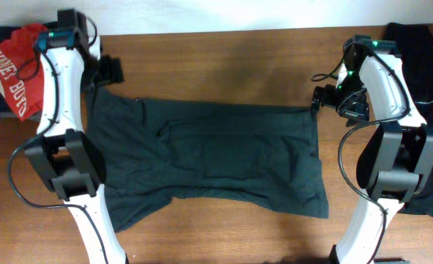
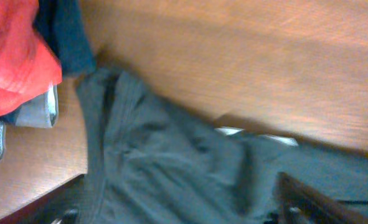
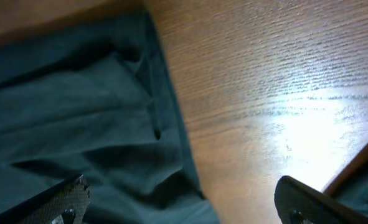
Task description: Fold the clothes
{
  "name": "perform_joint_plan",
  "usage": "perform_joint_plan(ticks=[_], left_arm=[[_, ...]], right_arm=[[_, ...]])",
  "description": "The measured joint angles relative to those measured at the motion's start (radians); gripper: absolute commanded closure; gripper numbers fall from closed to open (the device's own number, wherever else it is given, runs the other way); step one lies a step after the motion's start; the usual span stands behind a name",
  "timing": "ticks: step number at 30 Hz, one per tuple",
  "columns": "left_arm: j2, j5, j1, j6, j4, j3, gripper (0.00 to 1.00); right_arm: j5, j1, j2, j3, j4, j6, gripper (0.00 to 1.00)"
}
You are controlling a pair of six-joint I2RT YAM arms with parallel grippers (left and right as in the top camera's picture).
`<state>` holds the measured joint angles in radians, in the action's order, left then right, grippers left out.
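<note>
**Garments counted:** one dark green shirt [image 1: 201, 158] spread between the claws; one red garment [image 1: 11, 70] with white lettering outboard of the left claw [image 1: 112, 71]; one black garment [image 1: 425, 66] outboard of the right claw [image 1: 324, 97]. Darker cloth [image 2: 68, 37] beneath the red piece could not be counted. Arms [image 1: 62, 88] numbered two, claws two, table [image 1: 223, 51] one.

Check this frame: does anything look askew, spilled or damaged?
Nothing spilled or damaged. The dark green shirt lies spread but creased on the table, its lower edge uneven. A red shirt sits crumpled at the far left corner.
</note>
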<state>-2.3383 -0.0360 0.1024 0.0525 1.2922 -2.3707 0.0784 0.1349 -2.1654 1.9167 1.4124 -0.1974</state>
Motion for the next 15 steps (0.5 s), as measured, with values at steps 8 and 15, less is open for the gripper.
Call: perform_joint_plan(ticks=[8,15], left_arm=[[0.000,-0.103,-0.062,0.000,0.190,-0.221,0.01],[0.002,-0.134,-0.061,0.000,0.309,-0.300,0.01]], right_arm=[[0.072,0.000,0.001,0.177,0.205,0.003,0.01],[0.076,-0.014,0.067,0.203,0.282,0.030,0.01]])
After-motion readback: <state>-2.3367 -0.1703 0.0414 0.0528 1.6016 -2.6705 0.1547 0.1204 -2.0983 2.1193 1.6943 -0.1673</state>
